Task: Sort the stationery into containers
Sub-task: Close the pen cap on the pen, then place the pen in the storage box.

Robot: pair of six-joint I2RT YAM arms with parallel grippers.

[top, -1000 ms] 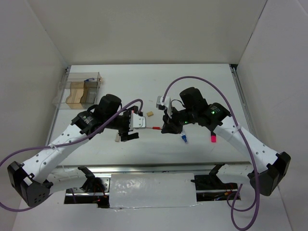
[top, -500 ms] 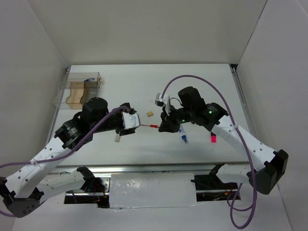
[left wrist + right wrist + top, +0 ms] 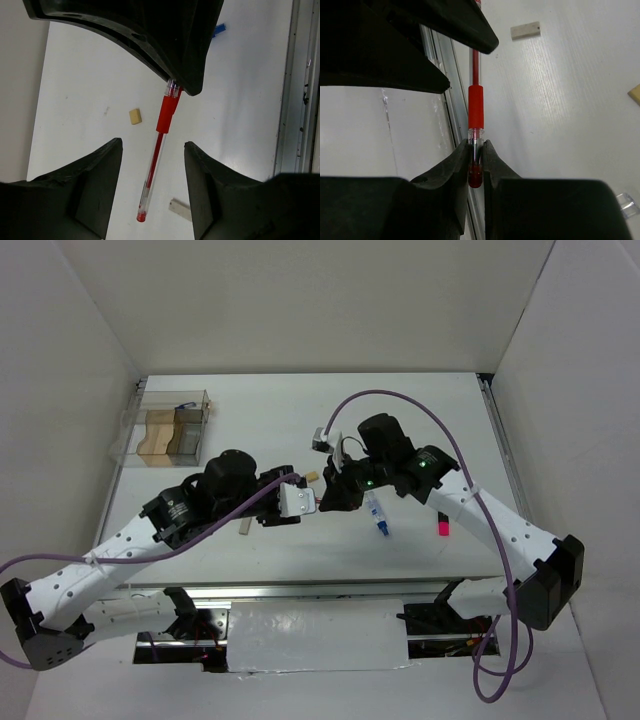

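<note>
My right gripper [image 3: 476, 150] is shut on the end of the thin red pen [image 3: 475, 105] and holds it above the table. My left gripper [image 3: 152, 150] is open, and the pen's free end [image 3: 159, 150] lies between its jaws without touching them. In the top view the two grippers meet at mid-table, left [image 3: 303, 503] and right [image 3: 335, 498], and the pen is hidden. The clear compartment box [image 3: 165, 430] with tan and brown blocks stands at the far left. A tan eraser [image 3: 312, 477] and the blue-capped tube [image 3: 378, 515] lie near the right gripper.
A pink-black marker [image 3: 443, 528] lies to the right. A pale grey block [image 3: 243, 528] lies under the left arm and also shows in the left wrist view [image 3: 180, 209]. The tan eraser [image 3: 135, 116] lies left of the pen. White walls enclose the table.
My left gripper has moved right and now straddles the free end of the red pen. The right gripper has shifted slightly left, still holding the pen.
</note>
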